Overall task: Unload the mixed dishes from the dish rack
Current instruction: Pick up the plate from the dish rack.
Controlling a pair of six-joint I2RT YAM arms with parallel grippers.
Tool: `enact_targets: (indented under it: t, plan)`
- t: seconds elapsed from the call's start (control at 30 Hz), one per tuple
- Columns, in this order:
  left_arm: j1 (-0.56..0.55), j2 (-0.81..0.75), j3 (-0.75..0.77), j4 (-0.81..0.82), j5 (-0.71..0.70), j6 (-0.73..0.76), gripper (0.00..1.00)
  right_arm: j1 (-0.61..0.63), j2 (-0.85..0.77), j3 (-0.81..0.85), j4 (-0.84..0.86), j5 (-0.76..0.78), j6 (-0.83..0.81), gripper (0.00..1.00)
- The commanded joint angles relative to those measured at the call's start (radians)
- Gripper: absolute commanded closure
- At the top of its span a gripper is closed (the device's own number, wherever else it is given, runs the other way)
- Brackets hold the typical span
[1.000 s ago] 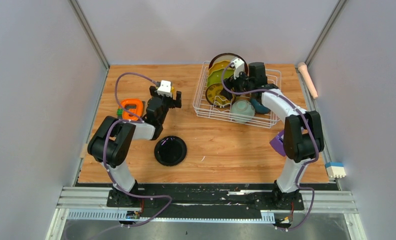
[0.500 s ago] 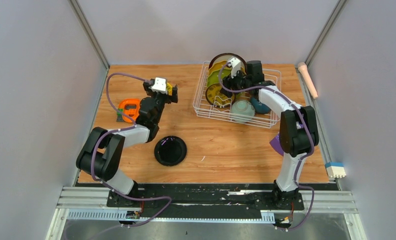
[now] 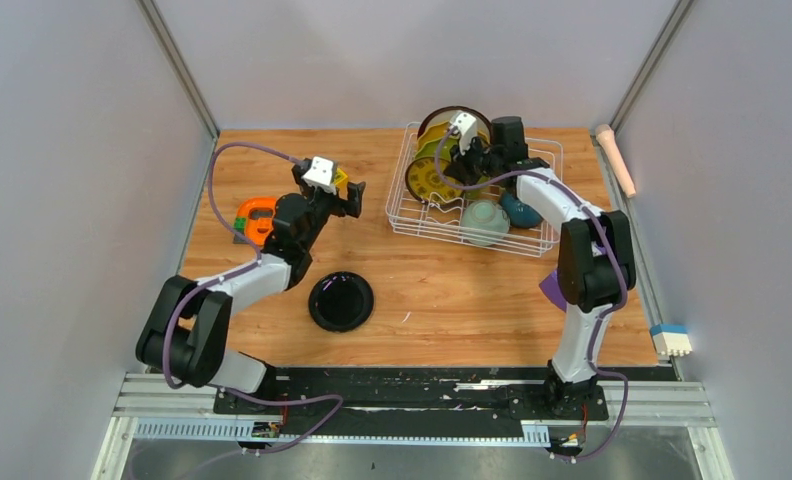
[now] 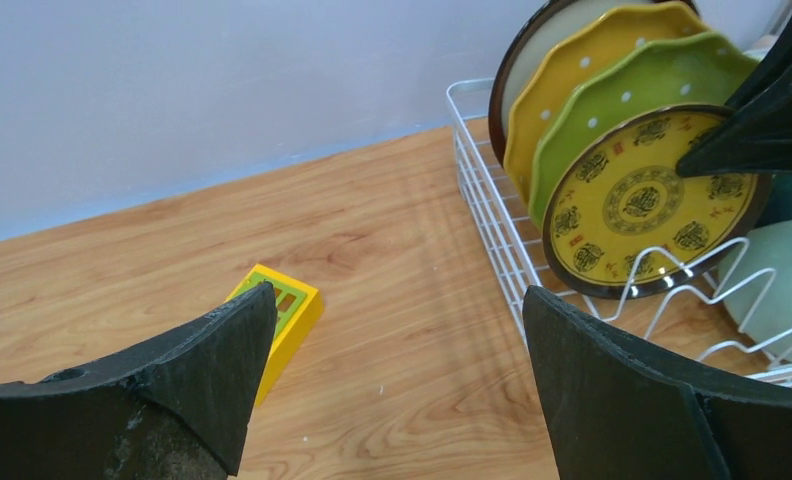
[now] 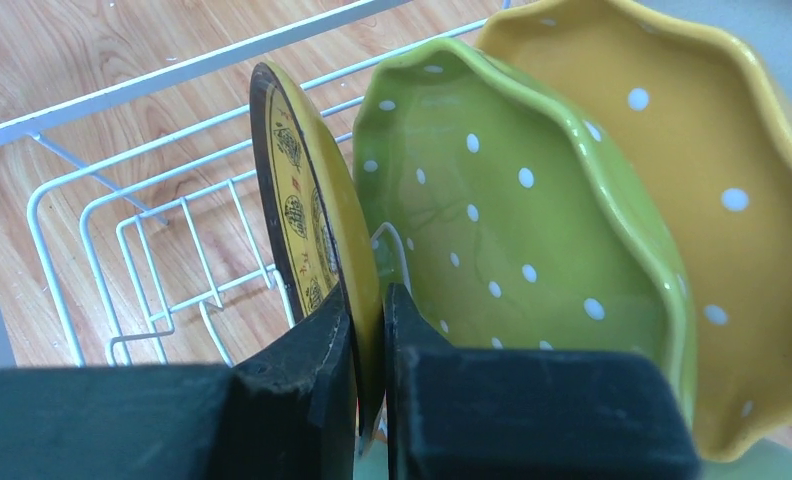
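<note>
The white wire dish rack (image 3: pixel 393 212) stands at the back right. Upright in it are a maroon-rimmed plate (image 4: pixel 528 55), an orange dotted plate (image 4: pixel 592 60), a green dotted plate (image 4: pixel 662 85) and, in front, a small yellow black-patterned plate (image 4: pixel 642 200). My right gripper (image 5: pixel 370 340) is shut on the upper rim of the patterned plate (image 5: pixel 302 200), with one finger in front of the plate and one behind it. A mint bowl (image 3: pixel 484 221) and a teal bowl (image 3: pixel 522 210) lie in the rack's near part. My left gripper (image 4: pixel 397 370) hangs open and empty over the table, left of the rack.
A black plate (image 3: pixel 341 301) lies flat on the table at the near middle. A yellow block (image 4: pixel 287 310) sits by my left finger, and an orange ring-shaped thing (image 3: pixel 259 215) lies farther left. A purple object (image 3: pixel 552 288) lies beside the right arm.
My right gripper has shut on the patterned plate's rim, and the plate has shifted slightly up and left. The left arm has raised its open gripper a little.
</note>
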Motion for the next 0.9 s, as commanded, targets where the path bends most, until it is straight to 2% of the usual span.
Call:
enact_targets:
  t: [0.0,0.27,0.5,0.7,0.8,0.87]
  plan:
    - [0.0,-0.095,-0.002,-0.049,0.025,-0.04,0.0,0.004,-0.139,0.039,-0.024,0.013,0.054,1.0]
    - [0.0,-0.271,0.002,-0.262,0.102,-0.158,0.0,0.005,-0.364,-0.092,0.049,0.122,0.239,1.0]
    - [0.0,-0.419,0.006,-0.437,0.143,-0.26,0.0,0.009,-0.523,-0.227,0.057,0.067,0.592,1.0]
    - [0.0,-0.503,0.033,-0.597,0.202,-0.39,0.0,0.066,-0.615,-0.335,0.032,0.011,0.797,1.0]
    - [0.0,-0.518,0.04,-0.615,0.236,-0.464,0.0,0.113,-0.623,-0.358,0.029,-0.032,0.882,1.0]
    - [0.0,-0.513,0.039,-0.597,0.326,-0.503,0.0,0.155,-0.615,-0.363,0.031,-0.034,0.922,1.0]
